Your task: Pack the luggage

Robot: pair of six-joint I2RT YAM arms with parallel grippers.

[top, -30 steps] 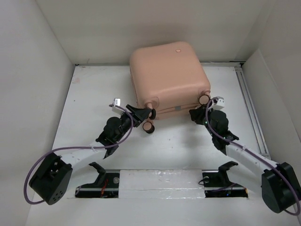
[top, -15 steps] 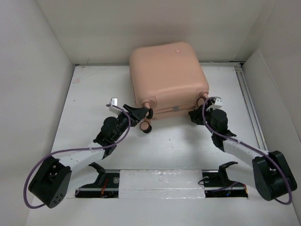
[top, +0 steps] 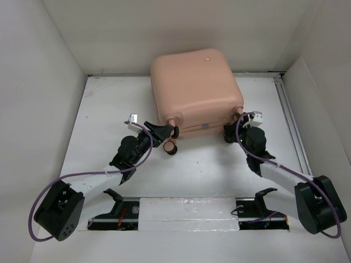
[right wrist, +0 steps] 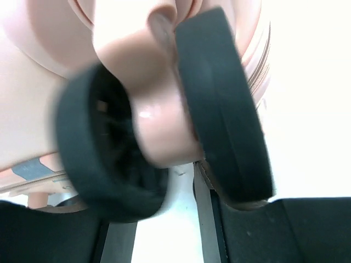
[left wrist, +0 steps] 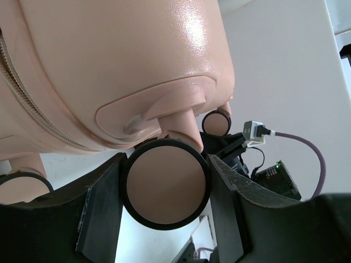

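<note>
The luggage (top: 194,87), a salmon-pink hard-shell suitcase, lies zipped shut at the back middle of the table with its caster wheels facing me. My left gripper (top: 166,133) is shut on the near-left caster wheel (left wrist: 164,183), whose black-rimmed pink disc touches both fingers (left wrist: 104,211). My right gripper (top: 230,133) sits at the near-right corner. In the right wrist view a blurred twin caster wheel (right wrist: 159,126) sits above the open jaws. The suitcase's inside is hidden.
A second left-side caster (top: 170,147) pokes out just below my left gripper. Another right-side caster (top: 239,113) shows above the right gripper. White walls box in the table (top: 109,109) on three sides, with a rail (top: 290,126) along the right edge.
My right arm shifted a little and its gripper stayed at the suitcase's near-right caster. The left gripper crept slightly left, still on its caster.
</note>
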